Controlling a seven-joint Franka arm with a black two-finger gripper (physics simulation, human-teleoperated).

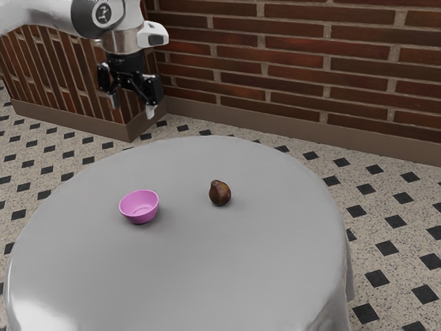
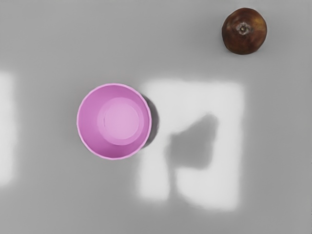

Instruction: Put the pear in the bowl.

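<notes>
In the exterior view, the pear (image 1: 220, 193) is resting on the grey table (image 1: 207, 276), well apart from the gripper (image 1: 133, 109) and lying lower, toward the exterior view's right. The pink bowl (image 1: 139, 207) is sitting on the same tabletop, toward the exterior view's left from the pear, and nothing is lying in it. The arm (image 1: 62, 15) is coming in from the upper left, and its hand is hanging high above table level with the fingers pointing down. Those fingers are standing wide apart and are holding nothing between them. A brick wall (image 1: 296, 62) is rising behind, over a speckled floor (image 1: 386, 221) with dark diamonds.

In the wrist view, the hand's camera is looking down into the bowl, revealing its round, paler base. The pear is showing a pale, rough spot amid its brown skin. Bright light is falling on the tabletop beside the bowl, and a dark, angular shadow is lying within it.
</notes>
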